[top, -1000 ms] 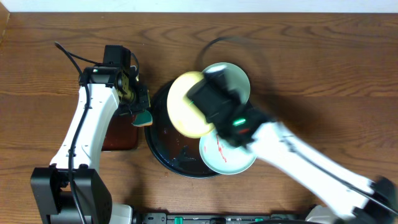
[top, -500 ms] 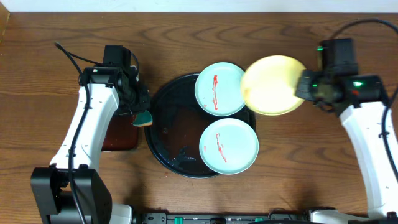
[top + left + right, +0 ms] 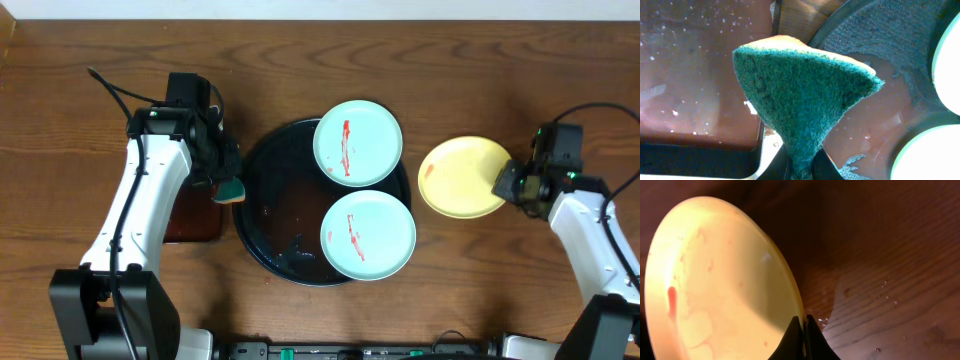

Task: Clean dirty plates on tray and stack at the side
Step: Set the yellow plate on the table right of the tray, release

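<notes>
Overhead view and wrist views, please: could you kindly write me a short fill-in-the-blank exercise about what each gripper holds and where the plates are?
1. The plate pinched at its rim by the right gripper is ____ in colour.
2. The number of mint plates lying on the round black tray is ____.
3. The green thing pinched in the left gripper is a ____.
4. The streaks on the mint plates are ____.
Missing words: yellow; two; sponge; red.
</notes>
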You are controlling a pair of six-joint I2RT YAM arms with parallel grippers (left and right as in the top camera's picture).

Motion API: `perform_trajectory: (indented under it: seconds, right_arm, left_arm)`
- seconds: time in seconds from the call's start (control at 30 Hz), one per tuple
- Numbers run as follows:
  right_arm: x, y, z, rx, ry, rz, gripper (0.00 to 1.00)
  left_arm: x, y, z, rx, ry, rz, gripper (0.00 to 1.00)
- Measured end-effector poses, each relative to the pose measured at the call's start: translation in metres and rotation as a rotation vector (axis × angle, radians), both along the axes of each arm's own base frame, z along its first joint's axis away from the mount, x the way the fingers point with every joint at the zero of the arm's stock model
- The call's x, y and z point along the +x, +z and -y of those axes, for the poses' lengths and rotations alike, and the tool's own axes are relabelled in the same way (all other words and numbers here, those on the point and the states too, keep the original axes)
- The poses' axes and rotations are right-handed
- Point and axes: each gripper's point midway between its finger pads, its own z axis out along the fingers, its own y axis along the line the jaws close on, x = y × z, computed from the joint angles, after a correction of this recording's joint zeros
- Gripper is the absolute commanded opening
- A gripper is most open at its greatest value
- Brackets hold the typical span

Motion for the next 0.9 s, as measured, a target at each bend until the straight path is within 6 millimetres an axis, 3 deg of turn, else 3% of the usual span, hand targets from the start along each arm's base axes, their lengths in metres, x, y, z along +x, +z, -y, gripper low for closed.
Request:
perform_trajectory:
  seconds: [0.23, 0.33, 0.43, 0.5, 0.67, 0.9]
  right_arm:
    - [-0.005, -0.013, 0.009, -0.007, -0.025, 0.009, 0.02]
    - [-0.007, -0.013, 0.02, -0.014, -0.062, 0.011, 0.18]
    - [-0.008, -0.013, 0.027, -0.014, -0.081, 0.011, 0.47]
    - [-0.009, -0.013, 0.024, -0.001, -0.073, 0.007, 0.53]
    - [-0.018, -0.018, 0.004, 0.097, -0.022, -0.032, 0.58]
    - [-0.031, -0.014, -0.064, 0.322, 0.172, -0.089, 0.6]
  left_arm:
    - [0.0, 0.0, 0.0, 0.0, 0.0, 0.0, 0.07]
    - [0.0, 0.0, 0.0, 0.0, 0.0, 0.0, 0.07]
    - [0.0, 0.0, 0.0, 0.0, 0.0, 0.0, 0.08]
    - [0.0, 0.0, 0.0, 0.0, 0.0, 0.0, 0.07]
    - [0.0, 0.0, 0.0, 0.0, 0.0, 0.0, 0.08]
    - [0.0, 0.0, 0.0, 0.0, 0.0, 0.0, 0.07]
